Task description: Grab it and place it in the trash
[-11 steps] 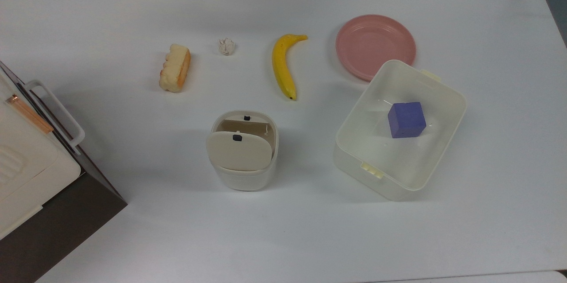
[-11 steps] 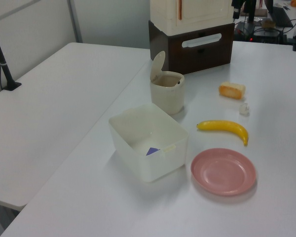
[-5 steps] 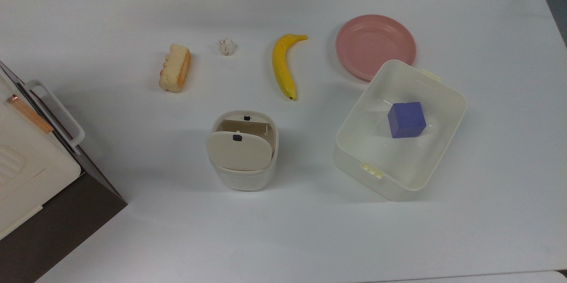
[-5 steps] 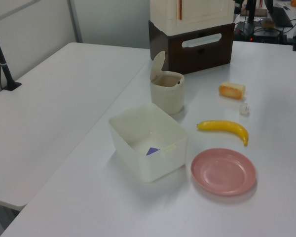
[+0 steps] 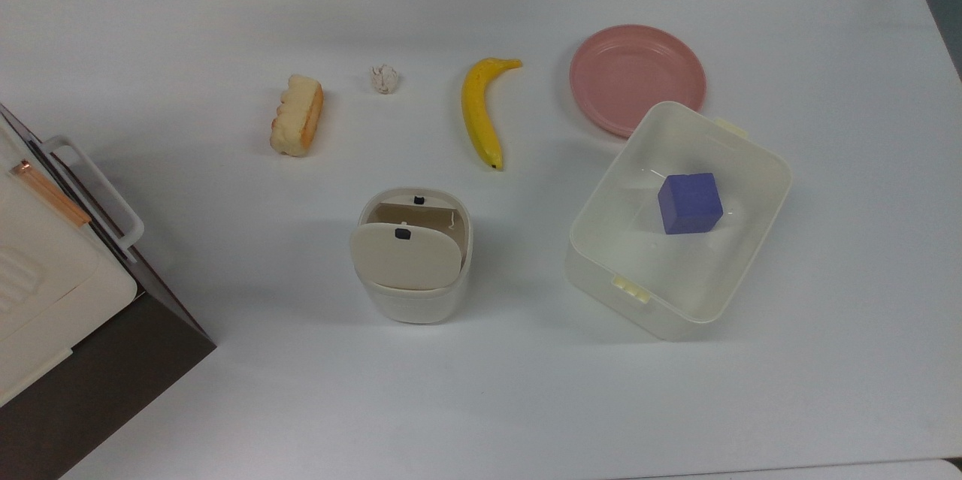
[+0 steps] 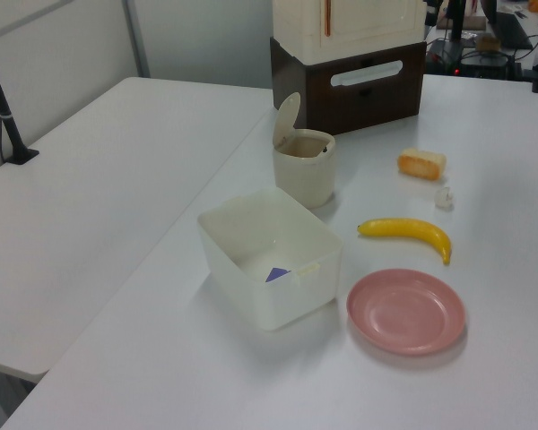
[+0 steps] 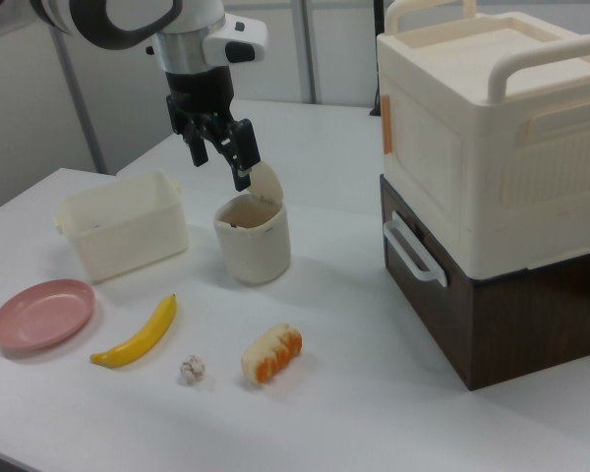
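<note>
The small crumpled off-white paper ball [image 5: 384, 79] lies on the white table between a bread slice and a banana; it also shows in the left view [image 6: 444, 198] and the right view [image 7: 192, 370]. The cream trash bin [image 5: 411, 255] stands nearer the table's middle with its flap lid tipped up, so its inside shows [image 6: 304, 167] [image 7: 253, 236]. In the right view my gripper [image 7: 219, 157] hangs in the air, open and empty, pointing down. It appears above the bin's flap and well apart from the paper ball.
A bread slice [image 5: 297, 115], a banana [image 5: 481, 110] and a pink plate [image 5: 636, 78] lie along the same row. A translucent tub [image 5: 740, 240] holds a purple cube [image 5: 689, 203]. A cream box on a brown cabinet [image 7: 492, 187] stands at the table's end.
</note>
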